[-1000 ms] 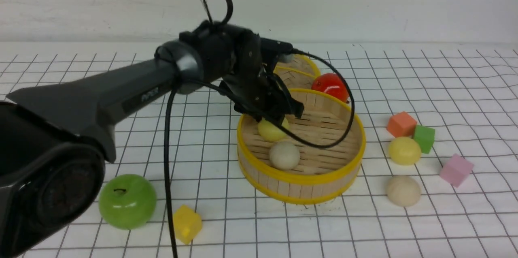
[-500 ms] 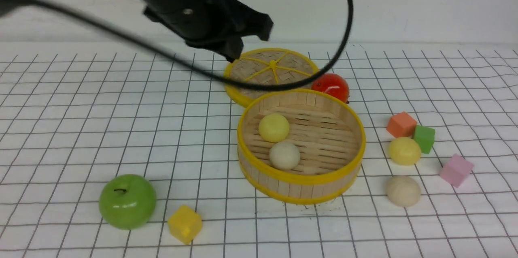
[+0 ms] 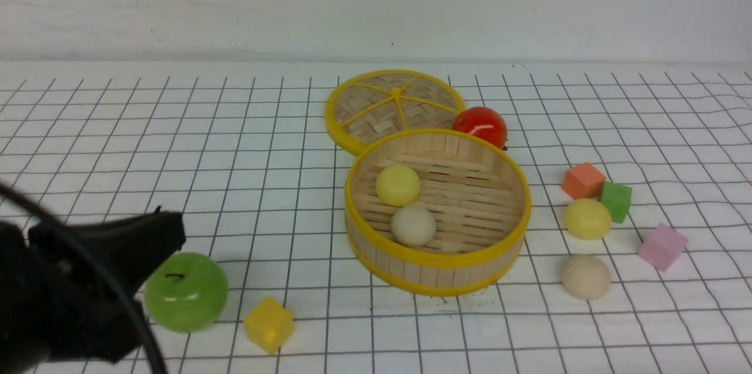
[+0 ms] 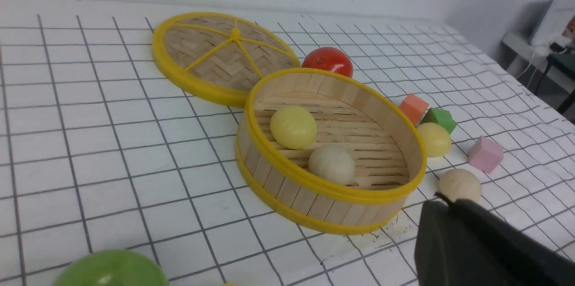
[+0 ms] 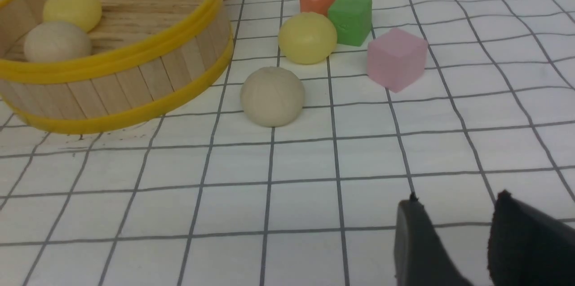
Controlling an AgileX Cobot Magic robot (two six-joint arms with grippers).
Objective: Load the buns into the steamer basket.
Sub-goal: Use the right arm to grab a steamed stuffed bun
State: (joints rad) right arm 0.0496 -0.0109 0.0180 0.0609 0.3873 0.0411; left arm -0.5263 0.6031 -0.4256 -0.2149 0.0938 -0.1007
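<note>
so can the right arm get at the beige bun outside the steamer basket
Probably yes: the right claw is open and empty, only bare grid mat lies between it and the beige bun, with the steamer basket and pink cube off to the sides.

This looks like a robotics lab test bench, not a home or kitchen. The table (image 3: 247, 198) is covered by a white sheet ruled with a black grid and backed by a bare white wall (image 3: 376, 4). On it lie toy props, a glossy green apple (image 3: 185, 292) and a pink cube (image 3: 662, 246) among them, near a black cabled robot arm (image 3: 64, 297). In the left wrist view a side desk (image 4: 523, 43) carrying cables and equipment stands beyond the table's edge.
</note>
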